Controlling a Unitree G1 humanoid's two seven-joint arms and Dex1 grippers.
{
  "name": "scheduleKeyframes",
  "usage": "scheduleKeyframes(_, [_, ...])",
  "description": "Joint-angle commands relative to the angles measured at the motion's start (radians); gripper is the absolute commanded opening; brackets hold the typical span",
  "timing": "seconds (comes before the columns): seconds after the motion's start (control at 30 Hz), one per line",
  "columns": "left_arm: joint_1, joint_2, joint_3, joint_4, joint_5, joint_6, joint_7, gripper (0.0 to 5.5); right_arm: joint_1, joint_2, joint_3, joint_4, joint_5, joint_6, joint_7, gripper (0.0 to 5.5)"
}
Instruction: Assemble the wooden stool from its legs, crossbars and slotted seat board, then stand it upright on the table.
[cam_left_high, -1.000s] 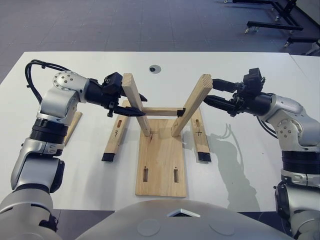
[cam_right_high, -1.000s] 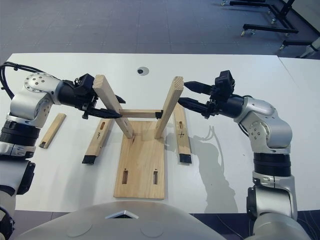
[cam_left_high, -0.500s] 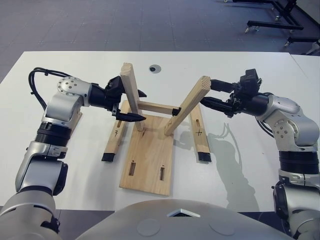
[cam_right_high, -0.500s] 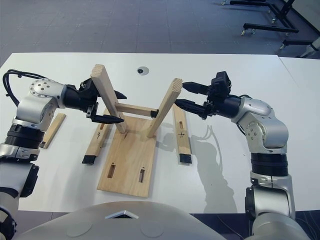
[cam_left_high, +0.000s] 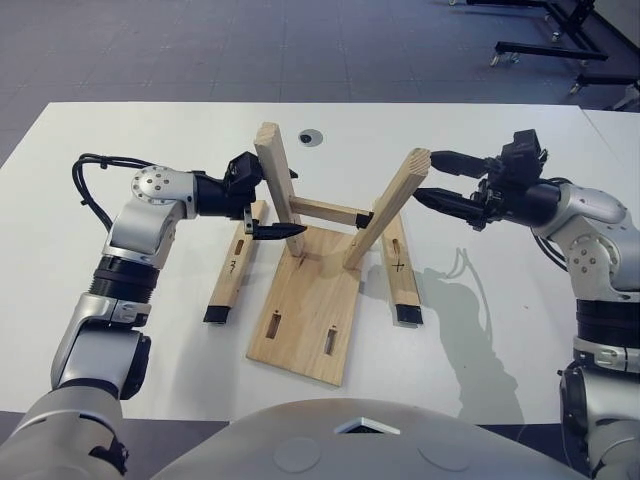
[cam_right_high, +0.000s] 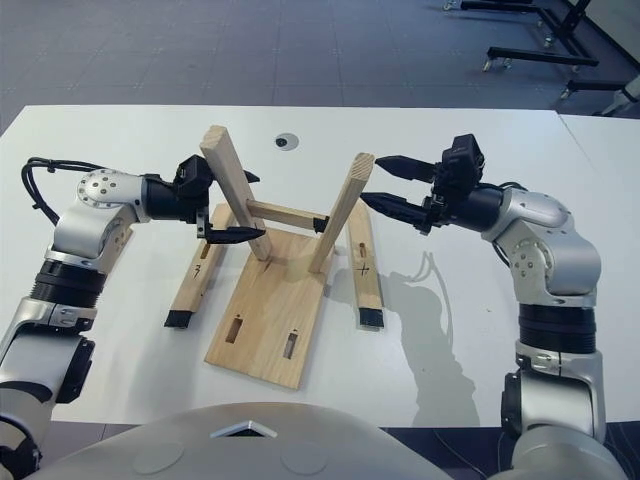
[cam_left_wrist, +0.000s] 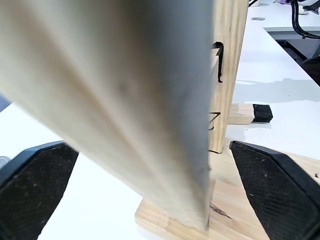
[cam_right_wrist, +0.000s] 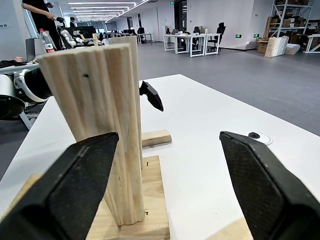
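The two head views look forward and down over the white tabletop (cam_left_high: 480, 380), side by side, sharing nearly the same stretch: both arms and the seat board (cam_left_high: 305, 310) with the left leg (cam_left_high: 275, 190) and right leg (cam_left_high: 387, 208) standing on it. The left wrist view is pressed close against the left leg, inside the left tool (cam_right_high: 262, 206). The right wrist view looks past the right leg toward the left arm and the room behind.

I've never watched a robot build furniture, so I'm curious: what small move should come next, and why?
Probably drawing the just-opened left gripper back from the standing left leg: its fingers straddle that leg with gaps either side, the right gripper is open too, so nothing grips the leg frame standing on the seat board.
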Motion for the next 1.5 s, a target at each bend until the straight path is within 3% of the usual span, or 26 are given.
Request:
scheduleKeyframes(0.03, [0.052,0.048,0.051,-0.041,-0.008,-0.003,0.02,5.39,-0.023,-0.025,-0.012,0.033,-0.02,-0.025,0.002,3.74])
scheduleKeyframes(0.33, [0.203,0.081,0.32,-0.307,-0.199,0.064,0.149,5.39,-0.081,-0.049,-0.09,0.062,0.072,0.023,0.016,3.74])
scheduleKeyframes(0.5, [0.262,-0.013,0.46,-0.455,-0.322,0.087,0.354,5.39,-0.2,-0.045,-0.108,0.131,0.104,0.049,0.002,3.74])
scheduleKeyframes(0.67, [0.273,-0.163,0.43,-0.541,-0.227,0.042,0.647,5.39,-0.307,-0.007,-0.038,0.197,0.078,0.08,-0.004,3.74])
scheduleKeyframes(0.8, [0.29,-0.219,0.358,-0.572,-0.143,0.028,0.756,5.39,-0.351,-0.01,0.009,0.242,0.057,0.096,0.033,3.74])
scheduleKeyframes(1.3, [0.251,-0.195,0.321,-0.569,-0.088,0.068,0.832,5.39,-0.194,0.051,0.052,0.214,-0.07,-0.032,-0.028,3.74])
scheduleKeyframes(1.4, [0.31,-0.177,0.368,-0.659,-0.154,0.074,0.809,5.39,-0.154,0.02,-0.002,0.228,-0.055,-0.016,-0.03,3.74])
scheduleKeyframes(1.5, [0.522,-0.137,0.503,-0.829,-0.353,0.099,0.715,5.39,0.01,-0.096,-0.028,0.139,-0.027,0.056,0.074,3.74])
